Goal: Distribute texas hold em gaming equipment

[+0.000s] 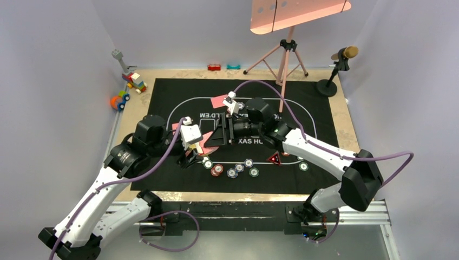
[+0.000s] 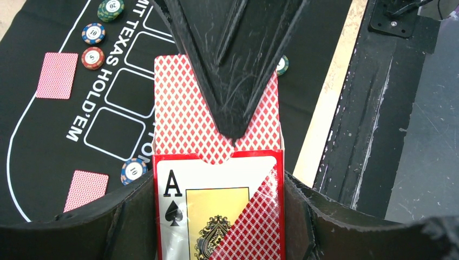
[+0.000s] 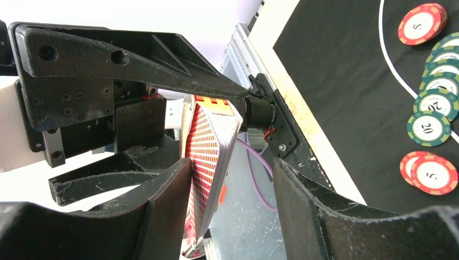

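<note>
My left fingers [image 2: 127, 214] held the card box [image 2: 216, 195] above the mat [image 2: 32, 141], mid-deal. My right fingers [image 3: 319, 216] stood half-open around its open end, seemingly not yet pinching. The next move called for pinching the deck and sliding it out.

Top camera looks down; 2 close wrist cameras share the deck [image 2: 184, 119].

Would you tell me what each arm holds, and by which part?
The left fingers clamp the card box by its two long edges. The right fingers straddle the cards protruding from it, with a gap, gripping nothing yet.
</note>
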`<state>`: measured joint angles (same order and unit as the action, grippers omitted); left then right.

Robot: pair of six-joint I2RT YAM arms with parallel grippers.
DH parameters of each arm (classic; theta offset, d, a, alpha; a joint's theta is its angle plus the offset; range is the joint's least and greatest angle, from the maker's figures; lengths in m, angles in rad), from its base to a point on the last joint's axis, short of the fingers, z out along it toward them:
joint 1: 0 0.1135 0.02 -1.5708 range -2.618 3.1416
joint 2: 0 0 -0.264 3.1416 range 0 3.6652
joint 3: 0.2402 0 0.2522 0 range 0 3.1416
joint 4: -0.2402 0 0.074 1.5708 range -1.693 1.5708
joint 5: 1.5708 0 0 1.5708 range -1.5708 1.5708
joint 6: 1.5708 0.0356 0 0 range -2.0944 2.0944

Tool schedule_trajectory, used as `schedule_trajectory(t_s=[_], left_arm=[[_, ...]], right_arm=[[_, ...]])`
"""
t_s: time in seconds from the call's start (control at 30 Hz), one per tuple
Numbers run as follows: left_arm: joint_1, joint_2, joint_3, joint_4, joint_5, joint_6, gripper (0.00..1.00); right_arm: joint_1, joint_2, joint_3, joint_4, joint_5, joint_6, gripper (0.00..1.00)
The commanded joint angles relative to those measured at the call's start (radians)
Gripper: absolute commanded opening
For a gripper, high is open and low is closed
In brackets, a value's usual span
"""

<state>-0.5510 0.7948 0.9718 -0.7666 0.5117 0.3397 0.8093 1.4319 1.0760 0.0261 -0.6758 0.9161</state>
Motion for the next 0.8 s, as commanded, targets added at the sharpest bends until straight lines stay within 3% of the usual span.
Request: schedule_trajectory(t_s=[0.0, 0.43, 0.77], left_arm=[[0.005, -0.023, 0.039, 0.064, 0.01, -0.013, 0.22], [0.005, -0.044, 0.023, 0.063, 0.011, -0.019, 0.22], [0.008, -0.05, 0.01, 0.059, 0.016, -0.019, 0.22]], right_arm=[[-0.017, -0.05, -0.026, 0.049, -0.026, 0.013, 0.59], [-0.064, -0.102, -0.05, 0.011, -0.02, -0.009, 0.5], [-0.103, -0.17, -0.048, -0.014, -0.027, -0.015, 0.34]])
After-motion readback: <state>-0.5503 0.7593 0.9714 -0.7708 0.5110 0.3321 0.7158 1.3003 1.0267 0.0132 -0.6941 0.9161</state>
